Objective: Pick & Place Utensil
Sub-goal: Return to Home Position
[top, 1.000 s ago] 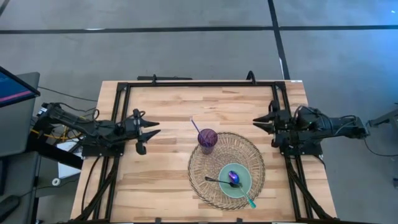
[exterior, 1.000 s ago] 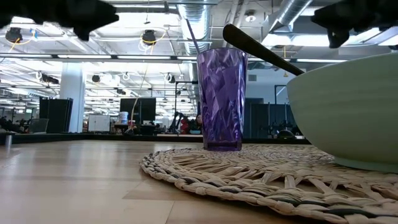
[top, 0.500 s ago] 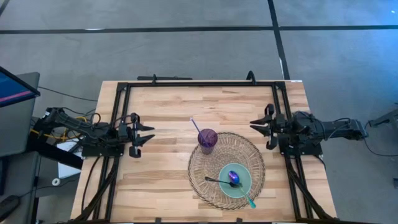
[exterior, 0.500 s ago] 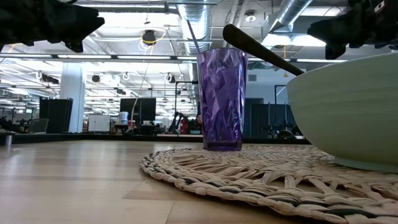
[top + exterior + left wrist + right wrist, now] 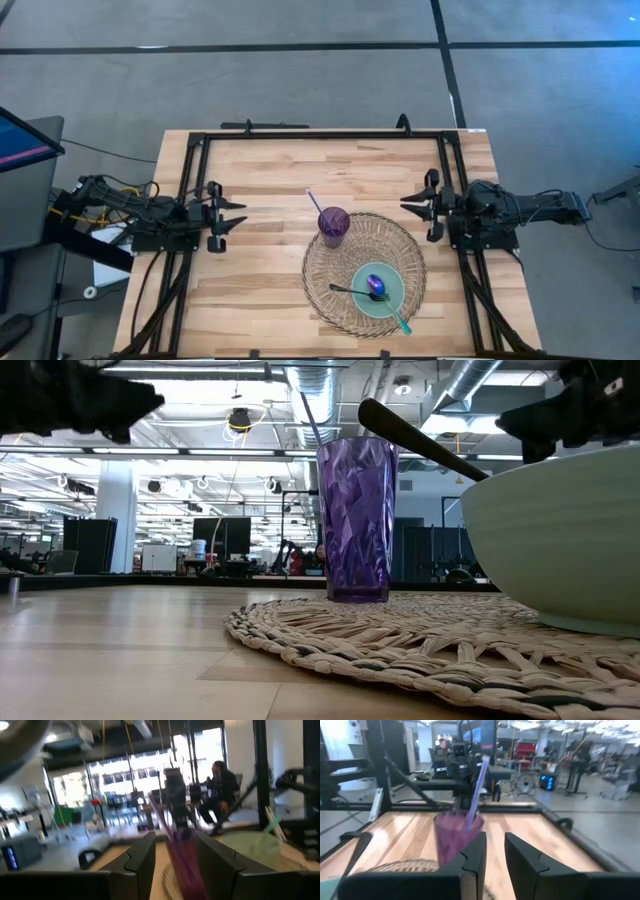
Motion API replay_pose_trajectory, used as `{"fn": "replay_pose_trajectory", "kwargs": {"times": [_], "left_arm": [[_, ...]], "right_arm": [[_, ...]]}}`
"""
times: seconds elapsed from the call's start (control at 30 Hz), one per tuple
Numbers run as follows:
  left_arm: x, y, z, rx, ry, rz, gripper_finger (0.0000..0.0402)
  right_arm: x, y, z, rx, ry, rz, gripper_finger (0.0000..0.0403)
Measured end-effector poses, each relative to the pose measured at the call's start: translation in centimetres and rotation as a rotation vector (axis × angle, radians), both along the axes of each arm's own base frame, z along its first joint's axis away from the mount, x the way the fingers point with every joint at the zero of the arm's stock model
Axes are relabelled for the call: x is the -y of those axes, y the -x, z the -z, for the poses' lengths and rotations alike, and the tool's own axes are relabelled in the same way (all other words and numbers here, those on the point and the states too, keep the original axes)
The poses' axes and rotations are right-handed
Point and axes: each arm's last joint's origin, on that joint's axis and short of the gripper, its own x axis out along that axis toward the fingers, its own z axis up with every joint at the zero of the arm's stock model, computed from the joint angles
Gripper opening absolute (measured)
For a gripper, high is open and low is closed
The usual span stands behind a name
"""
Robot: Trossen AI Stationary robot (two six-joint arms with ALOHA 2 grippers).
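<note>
Pale wooden planks make up the surface [image 5: 250,290], which is ringed by a black rail frame [image 5: 320,135], with a dark monitor [image 5: 25,140] off its left side. At the left edge the left hand [image 5: 242,213] hangs above the rail, pointing inward, its fingers partly open and holding nothing. Toward the middle stands the violet cup [image 5: 333,225], upright on the far-left rim of the round woven brown mat [image 5: 325,290], with the light purple straw [image 5: 314,202] leaning out of it toward the far left. The cup sits roughly between the two hands, well apart from both. Further right on the mat rests the green bowl [image 5: 396,283], holding the blue spoon [image 5: 375,287], whose handle juts over the near rim, and the black fork [image 5: 345,291], which sticks out to the left. At the right edge the right hand [image 5: 404,205] faces inward, fingers parted by a narrow gap, empty. A seated person [image 5: 220,785] shows in the room beyond.
</note>
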Motion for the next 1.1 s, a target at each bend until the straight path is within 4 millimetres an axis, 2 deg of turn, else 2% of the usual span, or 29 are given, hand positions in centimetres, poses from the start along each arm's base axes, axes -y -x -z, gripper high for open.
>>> {"fn": "replay_pose_trajectory", "kwargs": {"times": [0.5,0.67,1.1], "left_arm": [[0.3,-0.5,2.7,-0.262,0.017,0.074,0.0136],[0.3,-0.5,2.8,-0.276,0.067,0.085,0.0136],[0.3,-0.5,2.8,-0.274,0.037,0.078,0.0136]], "right_arm": [[-0.4,-0.5,3.8,-0.013,-0.037,-0.126,0.0063],[-0.4,-0.5,3.8,-0.007,-0.038,-0.119,0.0063],[-0.4,-0.5,3.9,-0.012,-0.038,-0.129,0.0063]]}}
